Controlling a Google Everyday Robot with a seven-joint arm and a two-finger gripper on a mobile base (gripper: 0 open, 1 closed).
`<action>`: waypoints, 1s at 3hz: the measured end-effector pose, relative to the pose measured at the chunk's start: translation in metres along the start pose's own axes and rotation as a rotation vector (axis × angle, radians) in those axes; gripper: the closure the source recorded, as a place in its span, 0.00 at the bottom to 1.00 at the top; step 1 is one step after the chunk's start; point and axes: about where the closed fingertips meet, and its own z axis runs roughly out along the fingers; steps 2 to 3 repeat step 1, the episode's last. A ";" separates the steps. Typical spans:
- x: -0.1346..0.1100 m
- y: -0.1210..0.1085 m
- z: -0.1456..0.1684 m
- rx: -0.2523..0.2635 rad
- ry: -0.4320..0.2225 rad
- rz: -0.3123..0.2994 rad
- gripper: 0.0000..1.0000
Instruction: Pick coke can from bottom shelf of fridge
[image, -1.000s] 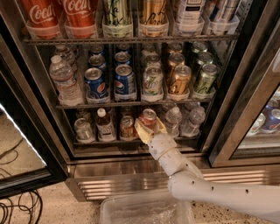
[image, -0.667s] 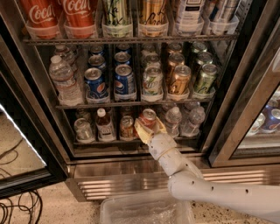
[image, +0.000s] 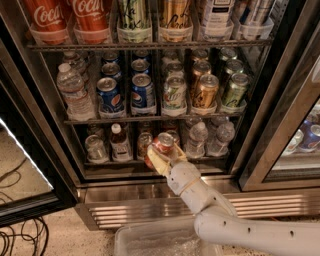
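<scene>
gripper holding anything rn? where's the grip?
The gripper holds the coke can by its lower body, a finger on each side, at the bottom shelf front; silver top free.

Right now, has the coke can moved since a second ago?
Yes. The coke can, clamped in the gripper, has shifted slightly down and left, nearer the bottom shelf front edge.

Tool (image: 161, 156) clasping coke can (image: 163, 143), bottom shelf (image: 107, 163) front; water bottles (image: 198, 139) close right.
</scene>
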 end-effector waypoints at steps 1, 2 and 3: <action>-0.011 0.028 -0.013 -0.001 -0.033 0.053 1.00; -0.011 0.028 -0.013 -0.001 -0.033 0.053 1.00; -0.011 0.028 -0.013 -0.001 -0.033 0.053 1.00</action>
